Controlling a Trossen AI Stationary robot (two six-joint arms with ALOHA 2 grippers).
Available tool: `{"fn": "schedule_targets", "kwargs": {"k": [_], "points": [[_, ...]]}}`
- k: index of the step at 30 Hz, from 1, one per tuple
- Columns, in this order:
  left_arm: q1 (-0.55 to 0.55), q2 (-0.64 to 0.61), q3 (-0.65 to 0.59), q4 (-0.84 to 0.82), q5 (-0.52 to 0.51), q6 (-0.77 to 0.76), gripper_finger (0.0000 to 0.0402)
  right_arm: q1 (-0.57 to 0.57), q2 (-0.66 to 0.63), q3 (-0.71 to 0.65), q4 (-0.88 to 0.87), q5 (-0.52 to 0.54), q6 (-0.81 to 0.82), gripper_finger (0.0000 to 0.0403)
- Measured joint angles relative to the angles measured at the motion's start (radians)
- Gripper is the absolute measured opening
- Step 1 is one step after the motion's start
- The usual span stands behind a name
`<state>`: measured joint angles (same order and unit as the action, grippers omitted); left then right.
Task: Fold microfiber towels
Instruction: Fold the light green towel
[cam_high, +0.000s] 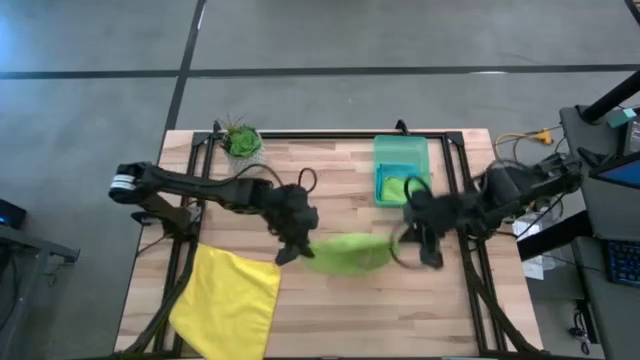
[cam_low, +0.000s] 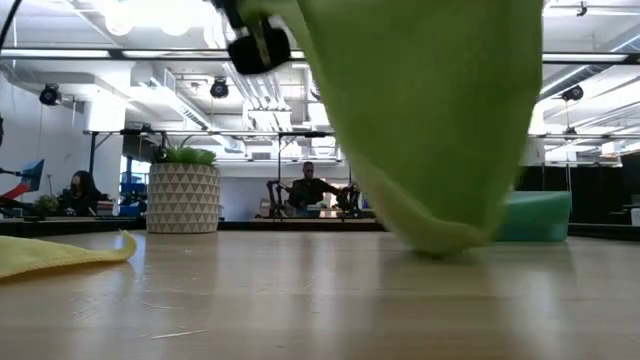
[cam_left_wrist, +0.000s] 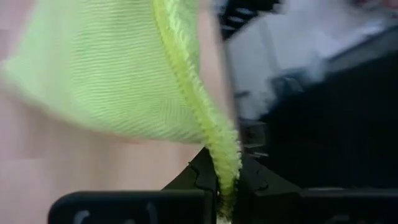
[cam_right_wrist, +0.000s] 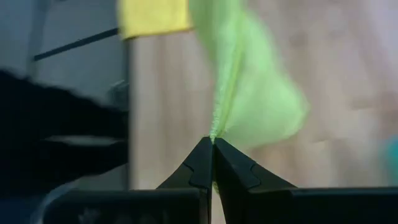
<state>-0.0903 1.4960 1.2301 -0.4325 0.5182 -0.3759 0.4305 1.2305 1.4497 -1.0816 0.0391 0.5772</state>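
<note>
A lime green towel (cam_high: 345, 254) hangs between my two grippers over the table's middle; in the low view (cam_low: 430, 120) its sagging bottom touches the tabletop. My left gripper (cam_high: 296, 246) is shut on its left end, my right gripper (cam_high: 408, 243) on its right end. A bright yellow towel (cam_high: 228, 300) lies flat at the near left, partly over the table's edge. Another lime green cloth lies in the green bin (cam_high: 400, 168). The teal towel lies under that cloth. My left gripper pinches the towel's stitched hem edge (cam_left_wrist: 225, 168) between its two fingers. The towel spreads away from the fingers and sags. My right gripper pinches the towel's edge (cam_right_wrist: 215, 132) at its fingertips. The cloth runs away from them in a gathered fold, slack toward the middle.
A potted plant (cam_high: 241, 139) stands at the far left of the table. The translucent green bin stands at the far right of centre. Black frame rails (cam_high: 190, 250) run along both table sides. People sit in the room beyond the table (cam_low: 310, 190).
</note>
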Motion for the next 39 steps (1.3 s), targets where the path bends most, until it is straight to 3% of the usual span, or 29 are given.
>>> {"fn": "schedule_targets", "kwargs": {"k": [6,10,13,22,26,39], "points": [[-0.159,-0.038,0.0,0.03,0.254,-0.236,0.0,0.28,-0.003,-0.092,0.199,-0.057,0.267,0.0009],[-0.257,-0.047,-0.005,0.037,0.242,-0.246,0.0,0.422,-0.008,-0.128,0.212,0.002,0.403,0.0009],[-0.273,-0.041,-0.025,0.015,0.232,-0.246,0.0,0.46,-0.013,-0.158,0.192,0.024,0.466,0.0009],[-0.246,-0.04,-0.077,0.028,0.227,-0.215,0.0,0.438,-0.011,-0.197,0.228,0.041,0.438,0.0009],[-0.219,-0.042,-0.074,0.028,0.168,-0.138,0.0,0.409,-0.013,-0.187,0.226,0.05,0.392,0.0009],[0.002,-0.036,-0.071,0.169,-0.228,0.101,0.0,0.201,-0.049,-0.158,0.227,0.182,0.21,0.0009]]}}
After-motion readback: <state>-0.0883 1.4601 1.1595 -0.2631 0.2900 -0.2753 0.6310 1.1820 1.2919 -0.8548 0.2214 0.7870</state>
